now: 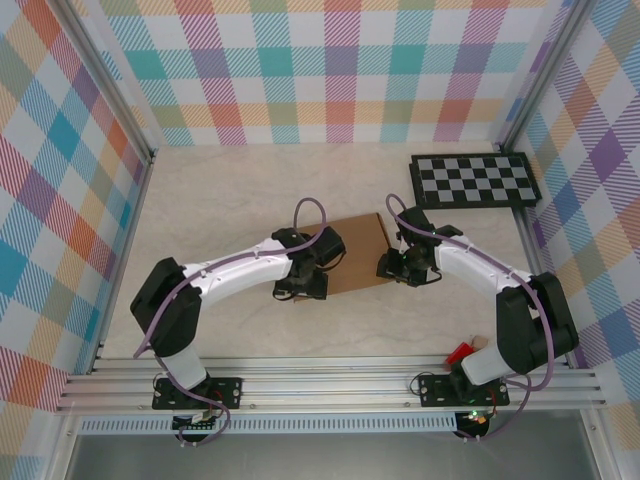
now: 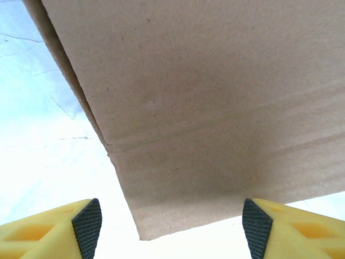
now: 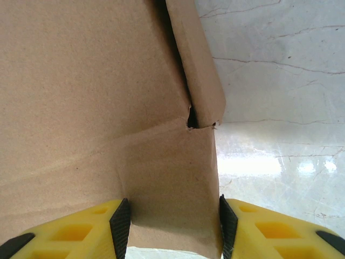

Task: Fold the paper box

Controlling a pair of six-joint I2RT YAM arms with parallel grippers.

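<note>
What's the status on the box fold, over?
Left gripper open at the paper box edge. Right gripper shut on a flap of it. Checkerboard panel sits apart, far right; nothing in the way.

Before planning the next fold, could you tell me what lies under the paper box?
The pale marbled table shows around the paper box at its edges; anything directly beneath the cardboard is covered.

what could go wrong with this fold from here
The right gripper pinches a flap of the paper box next to a small notch at the crease; pulling hard might tear it there. The left gripper is open at the box's edge, not holding it, so the box may slide on the smooth table.
</note>
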